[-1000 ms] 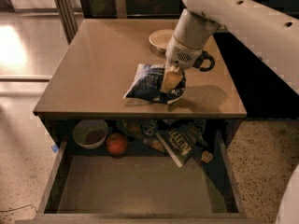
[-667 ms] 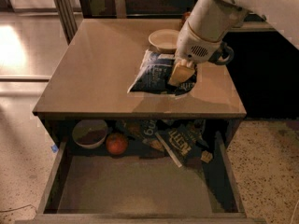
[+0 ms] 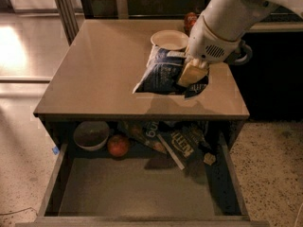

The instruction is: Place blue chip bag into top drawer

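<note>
Speckled flooring [image 3: 270, 174] surrounds your tan table [image 3: 94, 79], which carries one pale dish [image 3: 169, 39]. Your gripper [image 3: 191, 74] is clamped on the one blue chip bag [image 3: 158, 74], held just above the tabletop. Below, the open top drawer [image 3: 132, 188] holds one bowl [image 3: 91, 135], one red fruit [image 3: 118, 145] and two dark bags [image 3: 182, 143].

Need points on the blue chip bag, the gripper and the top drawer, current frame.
blue chip bag [image 3: 158, 74]: camera view, on its crumpled navy left half.
gripper [image 3: 191, 75]: camera view, at the fingertips clamped on the bag's right side, above the table [image 3: 94, 70].
top drawer [image 3: 137, 188]: camera view, on its bare grey floor.
</note>
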`<move>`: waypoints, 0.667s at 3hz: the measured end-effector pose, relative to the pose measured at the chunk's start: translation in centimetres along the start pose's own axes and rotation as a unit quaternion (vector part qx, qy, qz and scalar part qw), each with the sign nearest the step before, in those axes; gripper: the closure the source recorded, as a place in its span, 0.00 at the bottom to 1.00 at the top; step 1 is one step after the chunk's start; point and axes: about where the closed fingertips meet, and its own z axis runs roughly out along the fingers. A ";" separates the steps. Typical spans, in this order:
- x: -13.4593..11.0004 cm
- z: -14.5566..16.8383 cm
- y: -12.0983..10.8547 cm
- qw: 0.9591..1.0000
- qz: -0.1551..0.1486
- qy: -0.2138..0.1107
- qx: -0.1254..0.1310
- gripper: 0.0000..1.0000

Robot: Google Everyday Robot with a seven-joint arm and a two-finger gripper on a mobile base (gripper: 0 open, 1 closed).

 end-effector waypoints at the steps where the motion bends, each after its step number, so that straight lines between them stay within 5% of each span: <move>1: 1.0 1.8 1.6 1.000 0.007 -0.003 -0.027 1.00; 2: 2.7 3.2 3.8 0.998 0.019 -0.002 -0.057 1.00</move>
